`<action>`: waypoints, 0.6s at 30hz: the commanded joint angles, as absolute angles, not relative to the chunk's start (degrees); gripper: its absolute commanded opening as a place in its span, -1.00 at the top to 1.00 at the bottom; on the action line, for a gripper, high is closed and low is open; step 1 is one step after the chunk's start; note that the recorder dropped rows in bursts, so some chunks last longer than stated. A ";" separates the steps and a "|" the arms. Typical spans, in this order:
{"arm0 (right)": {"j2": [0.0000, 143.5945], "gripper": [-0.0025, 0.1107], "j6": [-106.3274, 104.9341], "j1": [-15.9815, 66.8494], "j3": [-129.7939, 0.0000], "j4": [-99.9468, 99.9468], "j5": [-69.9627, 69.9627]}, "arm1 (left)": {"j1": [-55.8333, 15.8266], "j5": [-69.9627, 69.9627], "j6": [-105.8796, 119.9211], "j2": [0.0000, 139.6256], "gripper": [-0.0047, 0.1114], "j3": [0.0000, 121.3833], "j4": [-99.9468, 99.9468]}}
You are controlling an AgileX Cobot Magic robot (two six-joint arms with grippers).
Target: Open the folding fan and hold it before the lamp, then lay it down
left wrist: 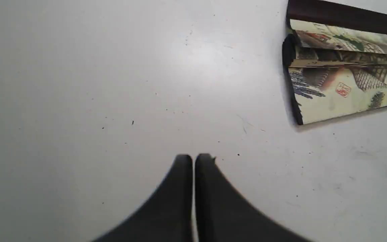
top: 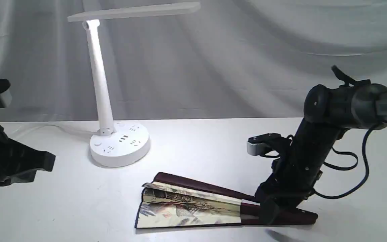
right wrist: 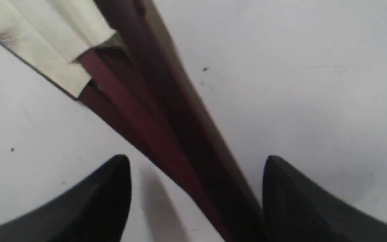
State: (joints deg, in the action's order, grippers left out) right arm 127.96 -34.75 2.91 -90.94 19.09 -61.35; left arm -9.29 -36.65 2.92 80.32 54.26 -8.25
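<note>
The folding fan (top: 193, 205) lies on the white table near the front, only slightly spread, painted cream pleats to the left and maroon ribs narrowing to the right. My right gripper (top: 272, 210) is open and straddles the rib end; its black fingertips (right wrist: 113, 174) stand either side of the maroon ribs (right wrist: 153, 127), apart from them. My left gripper (left wrist: 193, 158) is shut on nothing, hovering over bare table left of the fan's pleated end (left wrist: 341, 77). The white lamp (top: 113, 134) stands behind the fan, head overhead.
The lamp's round socketed base (top: 121, 144) sits behind and left of the fan, with a thin cord trailing to the left. A grey cloth backdrop hangs behind the table. The right arm's cable (top: 361, 168) loops above the table on the right.
</note>
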 commanded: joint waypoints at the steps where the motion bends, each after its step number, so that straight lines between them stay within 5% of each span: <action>1: 127.76 -0.05 -35.29 2.64 -90.75 22.29 -61.99 | -9.59 -36.59 3.11 80.33 0.92 54.92 -8.74; 18: 128.98 -0.04 -40.30 2.51 -90.75 43.05 -44.97 | -9.59 -37.38 3.11 80.33 0.92 54.92 -8.74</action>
State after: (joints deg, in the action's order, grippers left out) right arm 128.50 -40.38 2.82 -90.94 41.51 -45.91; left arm -9.29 -37.54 2.92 80.32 54.26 -8.25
